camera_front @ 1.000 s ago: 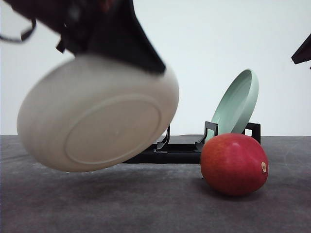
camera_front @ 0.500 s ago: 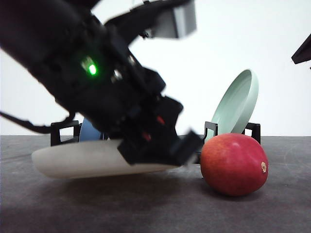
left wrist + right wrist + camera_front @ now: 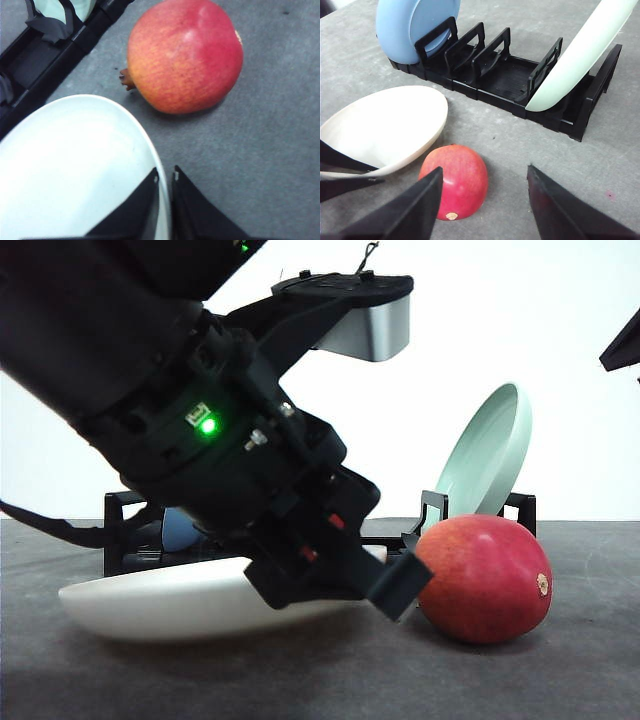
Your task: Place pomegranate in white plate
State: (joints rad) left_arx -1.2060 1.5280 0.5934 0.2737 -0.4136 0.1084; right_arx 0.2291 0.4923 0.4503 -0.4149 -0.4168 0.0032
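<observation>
The left hand (image 3: 165, 200) is clamped on the rim of the white plate (image 3: 70, 170), one finger inside the bowl of it and one outside, so the plate can be carried and set down by its edge. In the front view the plate (image 3: 170, 600) lies right way up and low on the grey bench (image 3: 560, 680), its near side on or nearly on the surface while the gripped side seems a little raised; whether it rests fully flat I cannot tell. It sits in open space in front of the black dish rack (image 3: 505, 80), just beside the pomegranate (image 3: 485, 578), which makes for a short transfer. The fruit lies on the bench, outside the plate, close to the rim but apparently not touching it. The rack holds a blue plate (image 3: 412, 25) at one end and a pale green plate (image 3: 580, 55) leaning at the other. The right hand (image 3: 485, 210) hovers off to the right of the pomegranate (image 3: 455, 182) with its fingers spread wide and nothing between them, seemingly poised to come down on the fruit once the plate is released.
</observation>
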